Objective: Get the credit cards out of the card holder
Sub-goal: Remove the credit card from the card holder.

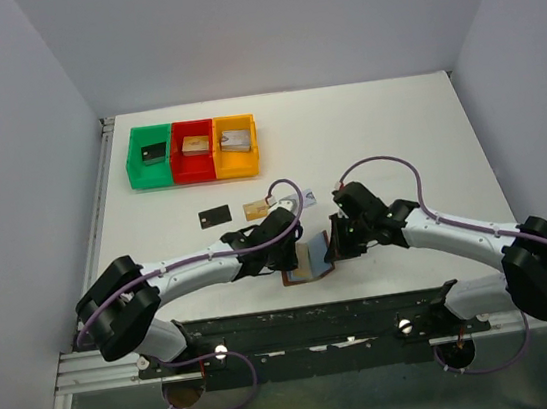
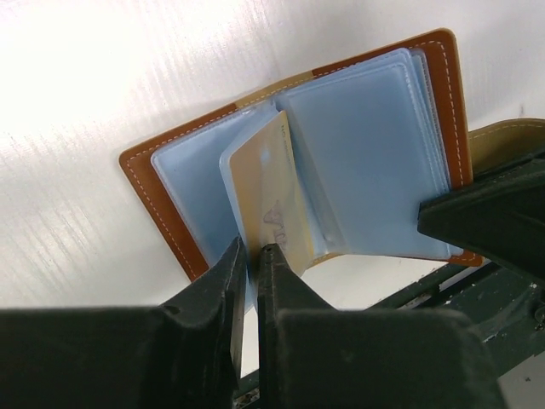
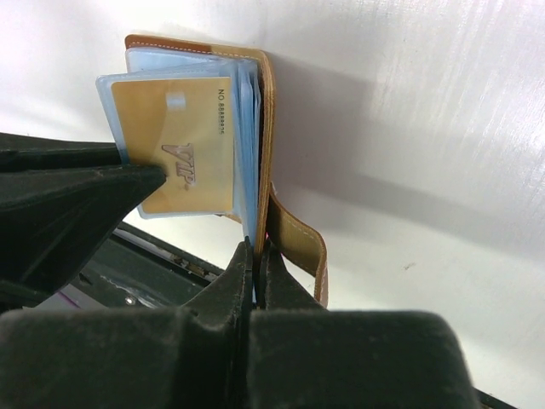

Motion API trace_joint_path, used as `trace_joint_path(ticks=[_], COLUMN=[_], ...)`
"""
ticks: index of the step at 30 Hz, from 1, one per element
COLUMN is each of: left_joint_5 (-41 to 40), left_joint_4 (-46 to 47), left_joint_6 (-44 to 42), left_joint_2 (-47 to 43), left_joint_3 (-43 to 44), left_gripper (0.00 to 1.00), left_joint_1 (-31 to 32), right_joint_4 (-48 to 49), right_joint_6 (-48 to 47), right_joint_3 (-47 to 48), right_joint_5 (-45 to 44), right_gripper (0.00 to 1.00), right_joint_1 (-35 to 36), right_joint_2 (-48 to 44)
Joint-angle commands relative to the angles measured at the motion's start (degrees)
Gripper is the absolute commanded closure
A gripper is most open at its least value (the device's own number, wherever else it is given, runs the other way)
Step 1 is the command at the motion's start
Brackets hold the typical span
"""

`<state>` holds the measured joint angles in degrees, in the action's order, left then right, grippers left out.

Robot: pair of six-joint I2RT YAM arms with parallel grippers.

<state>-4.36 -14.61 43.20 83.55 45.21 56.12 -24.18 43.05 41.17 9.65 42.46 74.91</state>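
Observation:
The brown card holder (image 1: pixel 308 260) lies open near the table's front edge, between both grippers, its pale blue pockets (image 2: pixel 366 145) fanned out. A gold credit card (image 2: pixel 268 196) sits inside a middle sleeve. My left gripper (image 2: pixel 253 251) is shut on that card's lower edge. My right gripper (image 3: pixel 258 247) is shut on the card holder's right cover (image 3: pixel 266 111), beside the tab strap (image 3: pixel 298 243). The same gold card (image 3: pixel 183 145) faces the right wrist view. A black credit card (image 1: pixel 214 215) and a gold one (image 1: pixel 254 209) lie on the table behind the left gripper (image 1: pixel 295 252).
Green (image 1: pixel 151 156), red (image 1: pixel 194 150) and orange (image 1: pixel 236 147) bins stand in a row at the back left, each with a small blocky piece inside. The table's front edge and the arms' black mounting rail (image 1: pixel 320 324) are just in front of the card holder.

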Motion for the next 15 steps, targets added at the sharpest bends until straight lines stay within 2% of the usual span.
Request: trace_joint_path(ticks=[1,6,8,11,15], left_joint_5=[-3.5,-4.6,-5.0,-5.4,-6.2], left_joint_4=[-2.8,-3.8,-3.8,-3.9,-5.1], left_joint_6=[-0.3,0.2,0.6,0.7,1.0], left_joint_2=[-1.5,-2.2,-2.9,-3.7,-5.1], left_joint_3=[-1.1,-2.1,-2.7,-3.1,-3.0], left_gripper=[0.87,0.87,0.87,0.85,0.58], left_joint_1=[0.0,0.0,0.0,0.0,0.0], right_joint_4=[-2.5,-5.8,-7.4,-9.4,-7.3], right_joint_6=[-0.2,-1.2,-1.7,-2.8,-3.8], right_joint_3=[-0.9,-0.1,0.9,2.3,2.7], right_joint_5=[-3.1,-5.5,-6.4,-7.2,-5.3], right_gripper=[0.91,0.66,0.61,0.58,0.57], right_joint_1=[0.5,0.5,0.5,0.4,0.5], right_joint_2=[-2.8,-6.2,-7.5,-8.5,-9.7])
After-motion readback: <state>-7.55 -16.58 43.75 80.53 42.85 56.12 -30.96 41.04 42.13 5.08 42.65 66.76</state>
